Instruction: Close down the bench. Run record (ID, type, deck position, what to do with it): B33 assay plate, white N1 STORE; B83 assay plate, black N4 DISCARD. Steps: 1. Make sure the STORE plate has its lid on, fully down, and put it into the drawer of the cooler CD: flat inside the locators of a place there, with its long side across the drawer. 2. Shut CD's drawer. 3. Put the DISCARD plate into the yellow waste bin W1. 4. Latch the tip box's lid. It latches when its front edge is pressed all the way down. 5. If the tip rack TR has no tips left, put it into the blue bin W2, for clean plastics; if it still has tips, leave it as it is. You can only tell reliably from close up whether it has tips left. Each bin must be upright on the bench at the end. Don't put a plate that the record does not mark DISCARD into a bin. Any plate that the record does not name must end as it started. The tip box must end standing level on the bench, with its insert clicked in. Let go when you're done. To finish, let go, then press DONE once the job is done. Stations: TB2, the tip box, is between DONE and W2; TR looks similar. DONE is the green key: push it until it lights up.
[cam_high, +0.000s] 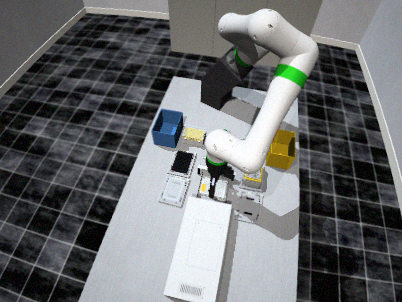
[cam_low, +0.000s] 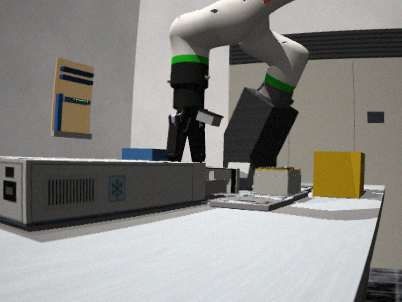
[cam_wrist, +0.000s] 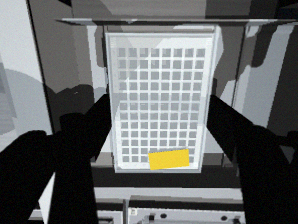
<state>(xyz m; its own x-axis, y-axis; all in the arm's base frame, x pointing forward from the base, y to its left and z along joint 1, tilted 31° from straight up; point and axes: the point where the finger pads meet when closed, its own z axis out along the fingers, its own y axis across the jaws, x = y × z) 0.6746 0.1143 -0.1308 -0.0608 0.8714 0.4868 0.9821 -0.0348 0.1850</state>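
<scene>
Top view: arm bent over the bench with the cooler CD (cam_high: 200, 250) right below the wrist, storing the white plate.

Big boxy white cooler, smooth flat lid, vent grille on the side. Blue bin (cam_high: 167, 128) and yellow bin (cam_high: 282, 149) stand upright behind it, blocky plastic tubs. Gripper (cam_wrist: 157, 145) is clamped on the white assay plate (cam_wrist: 157, 95) by its long edges, I'd guess so it drops level into the drawer locators. Plate's a pale rectangle, gridded wells showing under what looks like a clear lid, small yellow label (cam_wrist: 169, 159) at the near end. It is at the cooler's open drawer.
</scene>
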